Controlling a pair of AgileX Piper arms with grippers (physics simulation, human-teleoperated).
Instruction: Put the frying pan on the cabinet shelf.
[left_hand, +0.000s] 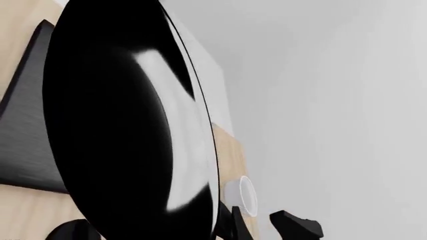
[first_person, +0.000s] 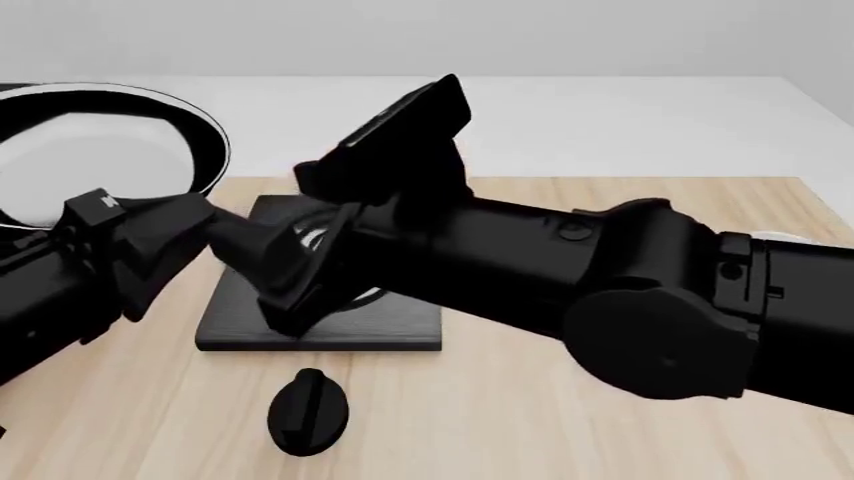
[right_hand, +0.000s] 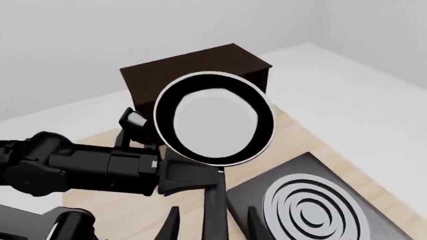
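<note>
Black and glossy, the frying pan (left_hand: 127, 125) fills the left wrist view, so the left gripper's grip cannot be told there. In the front view it is raised at far left, cut off by the frame; the cabinet is not shown. In the right wrist view the handle lies between the right gripper (right_hand: 210, 225) fingers; closure is unclear. The cabinet shelf (right_hand: 193, 62) waits behind; the pan should be kept level.

Left gripper (right_hand: 177, 180) and right gripper (right_hand: 210, 222) are seen raised and converged; fingers of the left one are clamped on something between them.
</note>
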